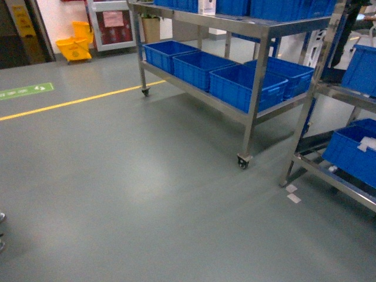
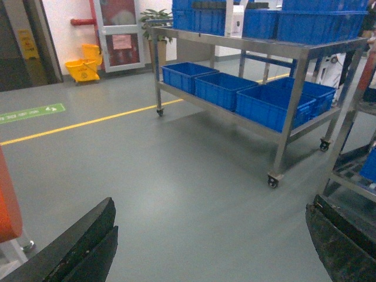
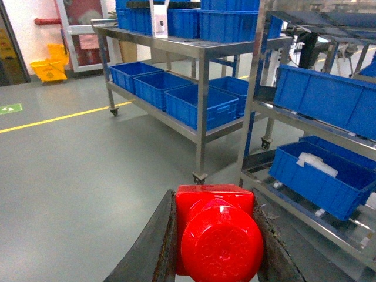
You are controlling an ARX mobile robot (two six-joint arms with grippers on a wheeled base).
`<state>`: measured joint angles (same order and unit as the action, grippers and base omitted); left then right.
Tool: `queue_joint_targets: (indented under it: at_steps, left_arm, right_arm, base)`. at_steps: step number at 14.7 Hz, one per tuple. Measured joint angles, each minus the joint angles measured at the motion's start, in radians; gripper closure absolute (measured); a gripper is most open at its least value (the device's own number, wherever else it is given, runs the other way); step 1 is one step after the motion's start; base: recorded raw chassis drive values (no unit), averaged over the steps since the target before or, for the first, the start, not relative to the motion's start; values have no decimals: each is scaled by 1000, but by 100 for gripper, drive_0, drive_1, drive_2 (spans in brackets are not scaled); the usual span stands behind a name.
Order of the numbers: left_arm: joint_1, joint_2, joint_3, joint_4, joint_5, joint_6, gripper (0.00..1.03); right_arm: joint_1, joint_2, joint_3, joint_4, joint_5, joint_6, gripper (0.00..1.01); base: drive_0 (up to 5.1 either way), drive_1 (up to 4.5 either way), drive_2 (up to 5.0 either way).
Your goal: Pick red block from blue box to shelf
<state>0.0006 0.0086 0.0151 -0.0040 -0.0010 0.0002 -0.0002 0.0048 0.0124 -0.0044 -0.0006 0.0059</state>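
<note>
A: Right wrist view. The right gripper (image 3: 216,241) has its dark fingers (image 3: 154,244) closed against both sides of the small glossy red plastic brick (image 3: 215,232), round stud facing the camera. The brick fills the gap between them.

B: And the left one?

A: Left wrist view shows the left gripper (image 2: 208,247) with its two black fingers (image 2: 79,247) spread wide apart, nothing between them but grey floor (image 2: 176,194).

B: Where does the brick sit relative to the rack?

A: Held in the air over the floor, apart from the shiny stainless-steel shelf on castors (image 3: 202,88). A second steel rack (image 3: 258,111) stands just right of it, nearer the brick.

B: What is on the shelf?

A: Dark blue ribbed plastic crates (image 1: 247,85) in a row on the lower tier, more on the top tier. One crate on the right-hand rack (image 3: 320,170) holds something white; what it is cannot be told.

B: Head view?

A: Neither gripper appears there. Yellow floor line (image 1: 76,101), yellow mop bucket (image 1: 75,44) by the far wall.
</note>
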Motion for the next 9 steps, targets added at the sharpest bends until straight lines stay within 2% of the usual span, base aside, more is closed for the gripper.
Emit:
queue_joint_targets:
  at_steps: [9]
  left_arm:
    - [0, 0, 0, 0, 0, 0, 5]
  right_arm:
    - [0, 0, 0, 0, 0, 0, 74]
  base:
    - [-154, -154, -154]
